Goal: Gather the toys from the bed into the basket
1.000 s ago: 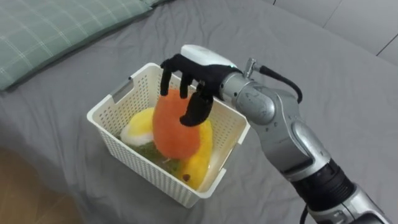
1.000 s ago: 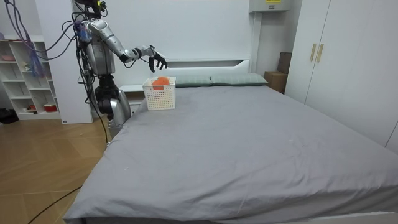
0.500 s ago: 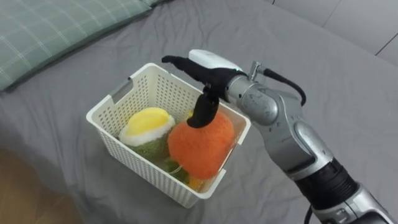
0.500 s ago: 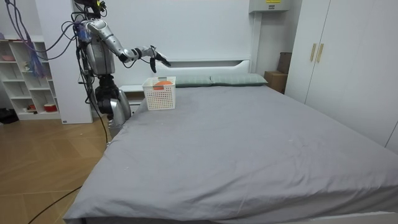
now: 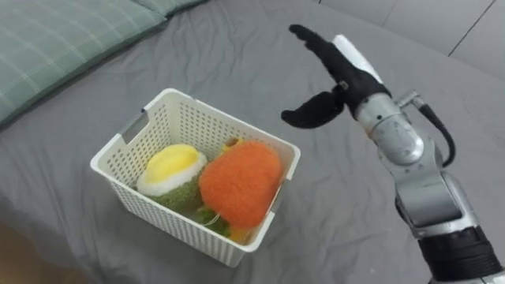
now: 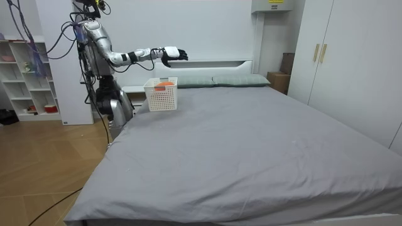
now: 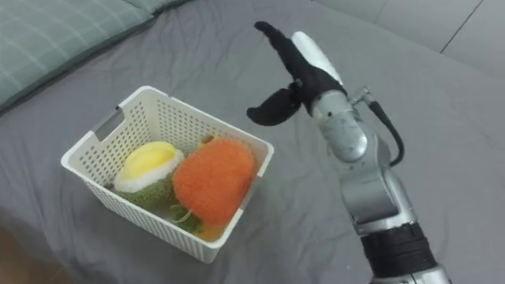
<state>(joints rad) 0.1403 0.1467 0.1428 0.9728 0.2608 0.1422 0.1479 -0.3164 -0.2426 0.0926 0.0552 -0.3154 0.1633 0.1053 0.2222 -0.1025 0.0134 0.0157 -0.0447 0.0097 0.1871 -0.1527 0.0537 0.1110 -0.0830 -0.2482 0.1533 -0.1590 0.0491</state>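
Orange plush, a rounded toy, lies in the white plastic basket on the grey bed. It sits at the basket's right side, pressed against the right wall. Its long axis runs slantwise from the far right corner down toward the near rim, and it rises a little above the rim. I cannot tell which end is its top. Beside it on the left lies a yellow-and-white plush toy, dome side up, and touching the orange one. The yellow-and-white toy's green outer skin shows between them, and a scrap of yellow peeks out under the orange toy at the near wall. The basket stands with one corner toward me, a slot handle in its far left wall, and a green checked pillow lies well apart to the upper left. My right hand hangs in the air above the bed, beyond the basket's far right corner and apart from it, holding nothing. My fingers are stretched out straight and close together, pointing away to the upper left. The thumb stands off from them, pointing back toward the basket, and the forearm slopes up from the lower right. In the room view I stand at the head corner of the bed, near a white shelf unit, right arm held out level above the basket.
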